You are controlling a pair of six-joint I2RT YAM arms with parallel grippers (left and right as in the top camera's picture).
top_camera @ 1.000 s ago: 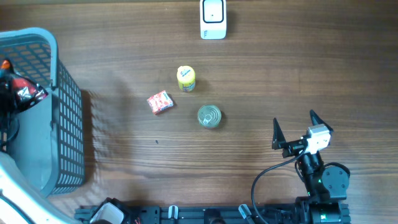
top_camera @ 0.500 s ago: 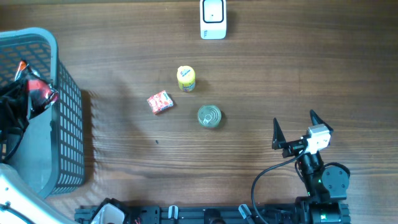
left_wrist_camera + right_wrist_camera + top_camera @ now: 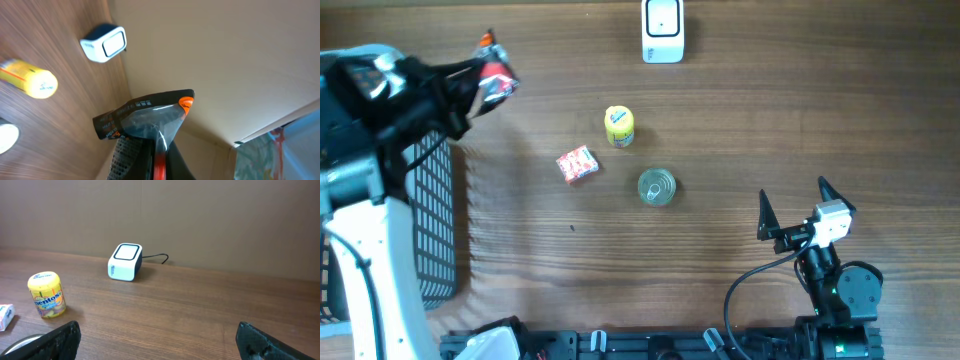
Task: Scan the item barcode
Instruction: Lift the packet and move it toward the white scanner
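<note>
My left gripper is shut on a black and red snack bag, held in the air just right of the basket's far corner. In the left wrist view the bag sticks up from between my fingers, with its red seam pinched between them at my left gripper. The white barcode scanner stands at the table's far edge, also seen in both wrist views. My right gripper rests open and empty at the front right.
A grey basket stands at the left edge. On the table's middle lie a yellow Mentos tub, a red packet and a tin can. The scanner's cable trails behind it.
My left arm has lifted the snack bag out of the basket and carried it right and toward the far side. The right arm has not moved.
</note>
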